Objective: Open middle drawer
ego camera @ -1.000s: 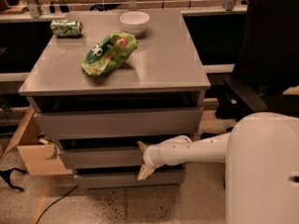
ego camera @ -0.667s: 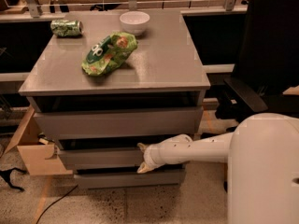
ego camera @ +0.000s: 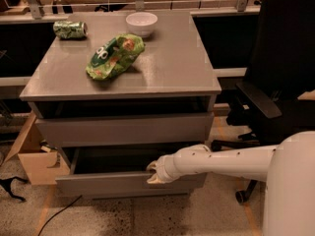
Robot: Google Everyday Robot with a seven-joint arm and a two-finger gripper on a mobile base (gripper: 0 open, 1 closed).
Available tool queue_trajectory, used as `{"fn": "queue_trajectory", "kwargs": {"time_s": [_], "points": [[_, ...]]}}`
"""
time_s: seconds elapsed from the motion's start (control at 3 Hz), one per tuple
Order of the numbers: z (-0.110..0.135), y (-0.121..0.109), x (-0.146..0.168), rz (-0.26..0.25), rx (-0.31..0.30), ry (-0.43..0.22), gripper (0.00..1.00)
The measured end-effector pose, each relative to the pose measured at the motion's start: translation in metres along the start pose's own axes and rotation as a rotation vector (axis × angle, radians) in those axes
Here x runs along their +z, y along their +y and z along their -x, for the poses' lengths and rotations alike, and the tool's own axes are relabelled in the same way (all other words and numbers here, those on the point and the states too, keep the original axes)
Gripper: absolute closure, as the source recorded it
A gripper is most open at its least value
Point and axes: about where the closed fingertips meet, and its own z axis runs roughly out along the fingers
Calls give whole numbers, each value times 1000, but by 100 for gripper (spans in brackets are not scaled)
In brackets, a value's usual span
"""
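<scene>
The grey table [ego camera: 172,63] with its stack of drawers fills the middle of the scene, and a black office chair [ego camera: 285,58] stands just to its right. My white body [ego camera: 290,191] takes up the near right corner, and from it my arm [ego camera: 221,161] reaches left across the front of the drawers. The middle drawer [ego camera: 108,185] stands open. Its flat grey front juts toward the near side, low on the table's face, and its dark box interior shows behind that front. Above it the upper drawer front [ego camera: 123,130] sits further back, with a dark gap under the table's top. An open cardboard box [ego camera: 34,163] rests on the floor against the table's left side. On the table, a green crisp bag [ego camera: 115,55] lies left of centre. A white bowl [ego camera: 141,22] stands upright at the far edge behind it, and a green can [ego camera: 70,29] lies on its side at the far left corner. My gripper [ego camera: 151,172] is at the top edge of the middle drawer's front, a little right of that front's centre and touching it. The jaws are closed.
</scene>
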Motion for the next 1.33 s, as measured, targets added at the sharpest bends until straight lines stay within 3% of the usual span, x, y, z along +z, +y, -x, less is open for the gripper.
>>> {"fn": "queue_trajectory", "kwargs": {"time_s": [0.33,0.67,1.0,1.33], "points": [[4,-2,-6,0,0,0,100],[4,-2,-6,1,0,0,100],[-3,20,-18,43,46,8,100],[-2,18,-20,43,47,8,83]]}}
